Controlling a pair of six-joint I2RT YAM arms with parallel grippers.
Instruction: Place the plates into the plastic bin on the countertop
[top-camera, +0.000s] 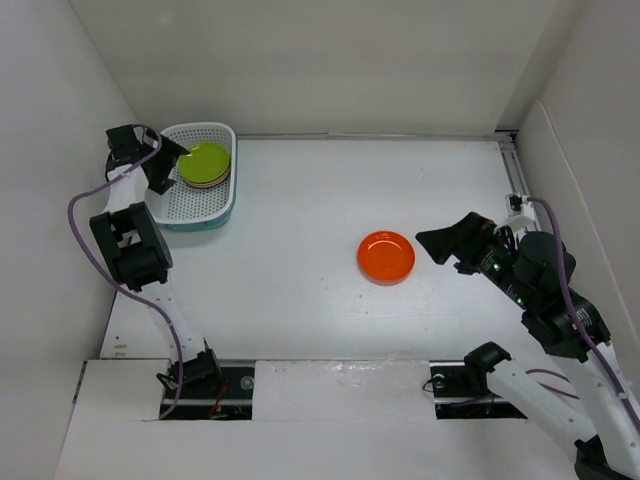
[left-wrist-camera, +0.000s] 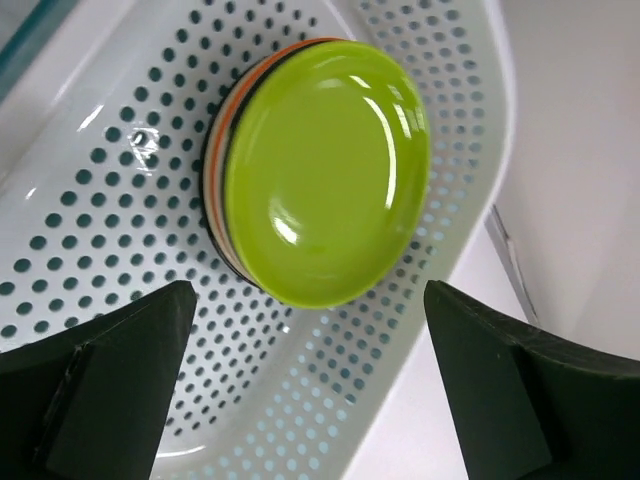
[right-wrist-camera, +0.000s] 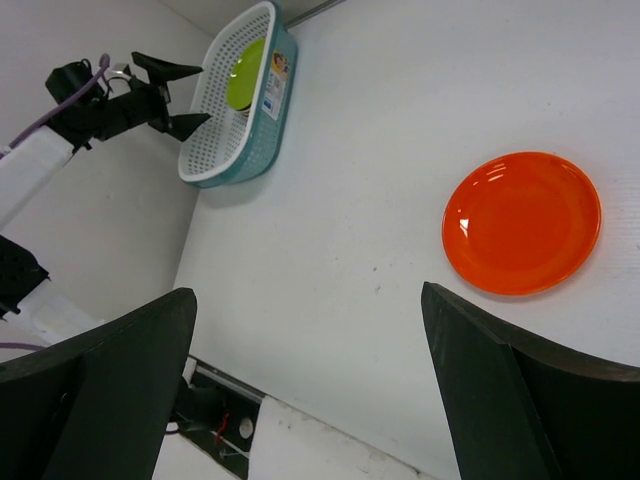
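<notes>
A stack of plates topped by a lime green plate (top-camera: 205, 163) (left-wrist-camera: 325, 170) lies in the far end of the white perforated plastic bin (top-camera: 200, 207) (left-wrist-camera: 110, 250) at the back left of the countertop (top-camera: 300, 210). Orange and black rims show beneath the green one. My left gripper (top-camera: 172, 168) (left-wrist-camera: 308, 300) hovers open over the bin's left rim, holding nothing. One orange plate (top-camera: 386, 256) (right-wrist-camera: 522, 222) lies flat in the middle right of the countertop. Just to its right, my right gripper (top-camera: 440, 252) (right-wrist-camera: 308, 295) hangs open and empty above the surface.
White panels wall the countertop on the left, back and right. The bin (right-wrist-camera: 215, 140) has a teal base and a small label on its side. The arms' bases and a black rail (top-camera: 330, 380) run along the near edge.
</notes>
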